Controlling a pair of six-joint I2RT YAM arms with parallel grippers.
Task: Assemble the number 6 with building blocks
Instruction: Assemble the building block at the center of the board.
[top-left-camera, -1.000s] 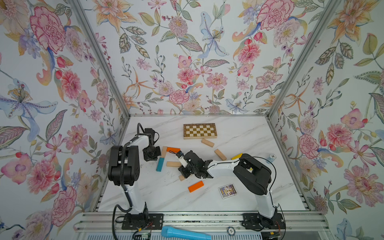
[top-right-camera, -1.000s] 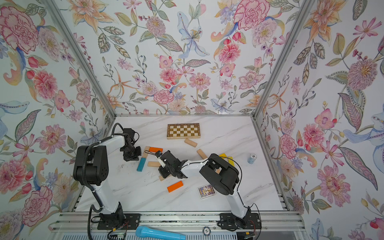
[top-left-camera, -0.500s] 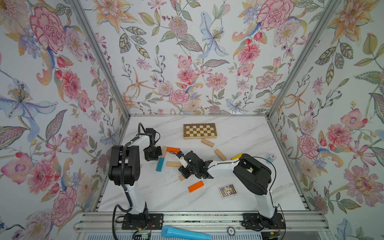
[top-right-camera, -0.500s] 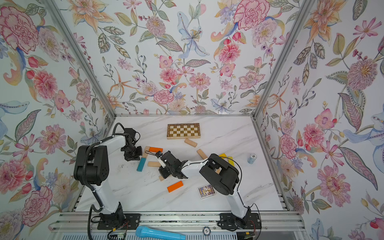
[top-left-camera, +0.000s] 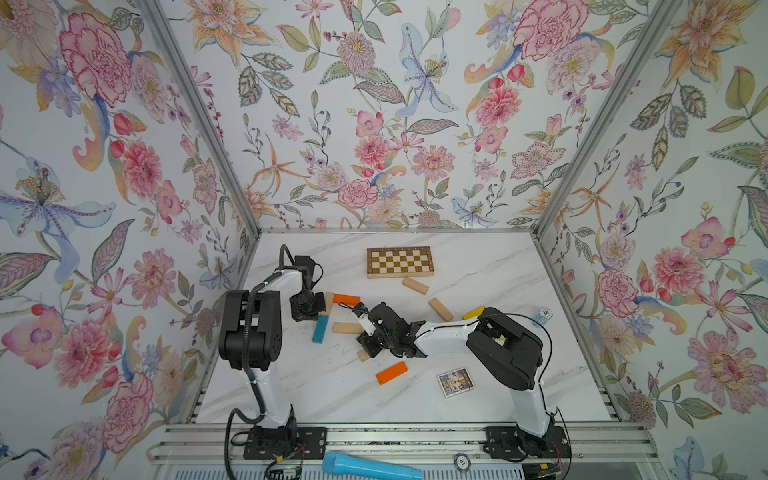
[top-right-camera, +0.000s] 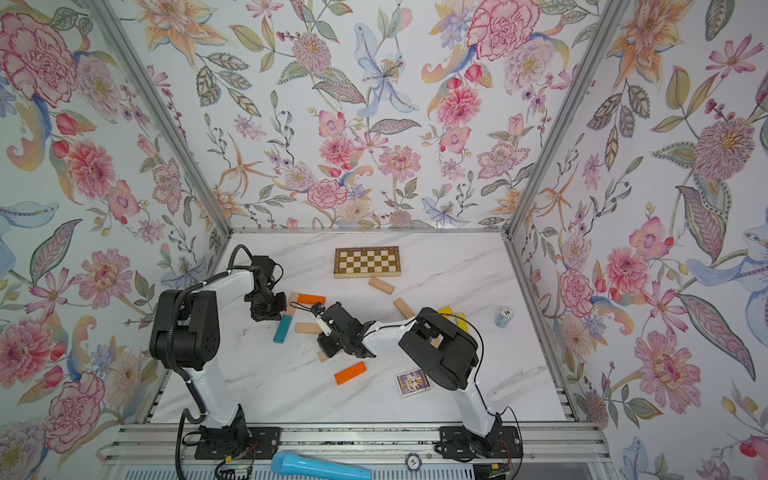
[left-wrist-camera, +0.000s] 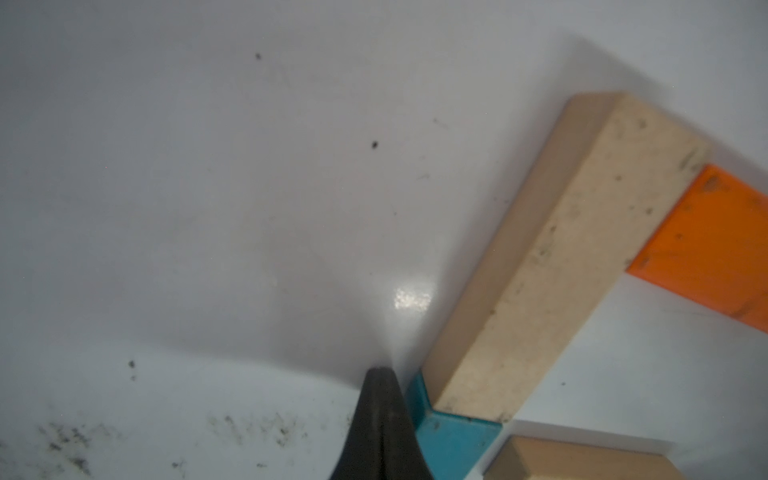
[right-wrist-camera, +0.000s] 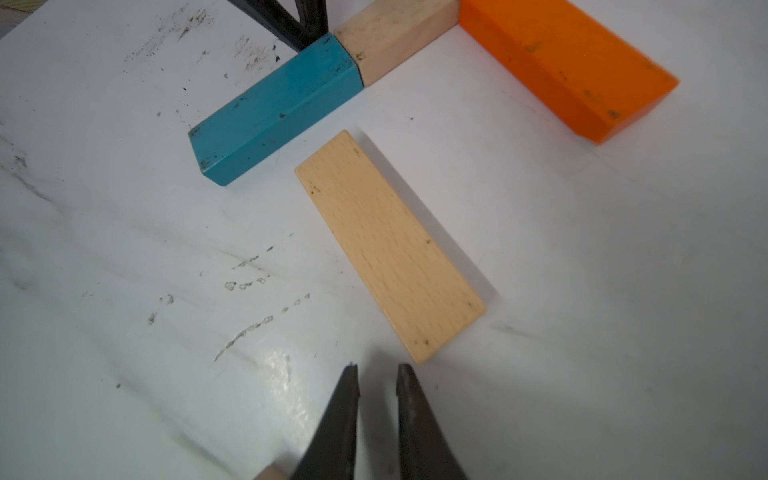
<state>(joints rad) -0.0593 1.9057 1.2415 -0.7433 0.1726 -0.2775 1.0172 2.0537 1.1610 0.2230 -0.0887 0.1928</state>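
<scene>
Building blocks spread mid-table, both arms bent low among them.

On the white marble table (top-left-camera: 478, 266): left gripper (left-wrist-camera: 380, 374) pinched fully closed on nothing, tip just beside one end of the teal block (left-wrist-camera: 453, 440); right gripper (right-wrist-camera: 376, 370) parted by a narrow slit, nothing between the jaws, just short of the flat pale block (right-wrist-camera: 390, 245). Light-blue microphone (top-left-camera: 372, 468) off the front edge; checkered board (top-left-camera: 400, 262) near the back. Teal block end to end with the pale corner block (right-wrist-camera: 395, 33), that one meeting the orange block (right-wrist-camera: 569, 66) at a right angle; flat pale block just beside the teal, not touching. Second orange block (top-left-camera: 391, 372) alone nearer the front; two loose pale blocks (top-left-camera: 414, 286) below the board; yellow block (top-left-camera: 473, 312) partly hidden by the right arm. Card pack (top-left-camera: 454, 381) and chip stack (top-left-camera: 544, 313) well apart.
</scene>
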